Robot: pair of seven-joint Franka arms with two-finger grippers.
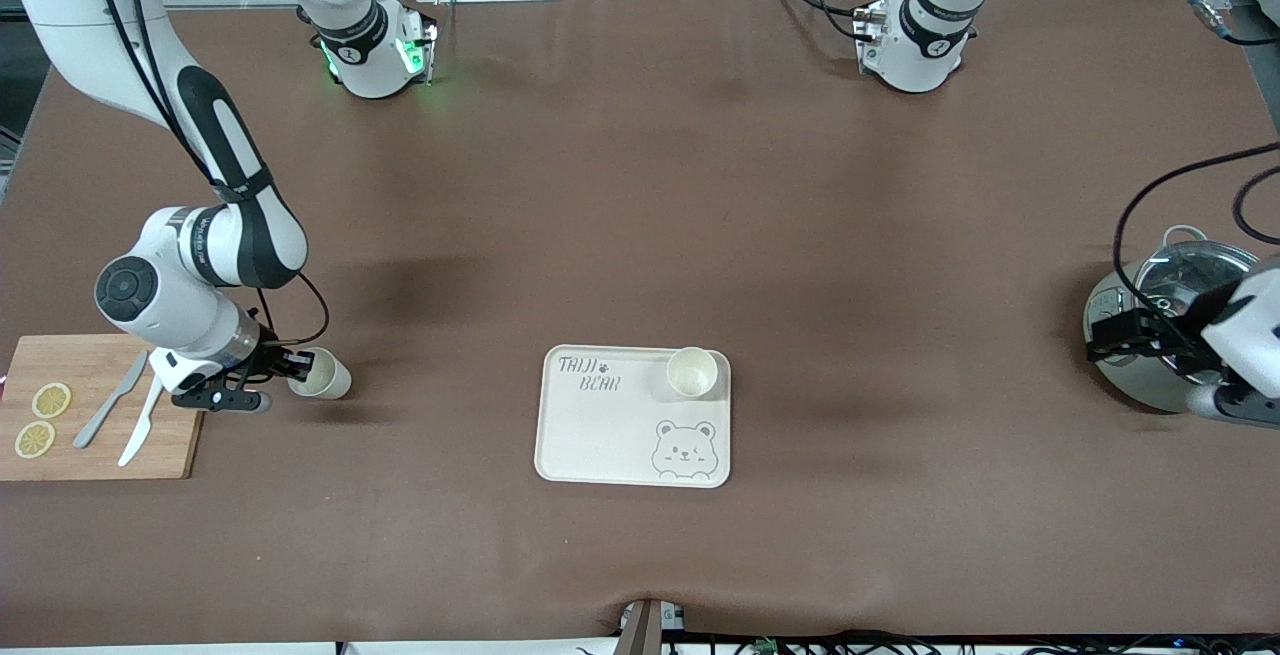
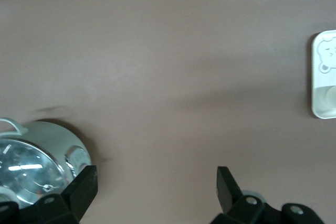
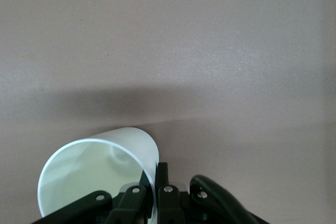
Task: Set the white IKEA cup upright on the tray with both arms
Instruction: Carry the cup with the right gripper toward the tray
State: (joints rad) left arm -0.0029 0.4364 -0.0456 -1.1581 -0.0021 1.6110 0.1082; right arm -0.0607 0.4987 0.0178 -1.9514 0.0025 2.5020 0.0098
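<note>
We see a brown mat point(image 1: 640, 185) covering the table, grey floor at the bases' edge. The right gripper point(image 1: 298, 367) pinches a tilted cup point(image 1: 322, 373) by its rim beside the board point(image 1: 90, 365) near the right arm's end. Another cup point(image 1: 692, 371) stands upright in the tray's point(image 1: 600, 435) corner, mid-table toward the camera's edge. The left gripper point(image 2: 157, 182) hangs spread beside the pot point(image 1: 1150, 315).

The brown table point(image 1: 640, 185) carries the tray point(image 1: 600, 435), a wooden cutting board point(image 1: 100, 455) and a steel pot point(image 1: 1150, 335).

The tray point(image 1: 600, 435) bears grey lettering near one corner.
</note>
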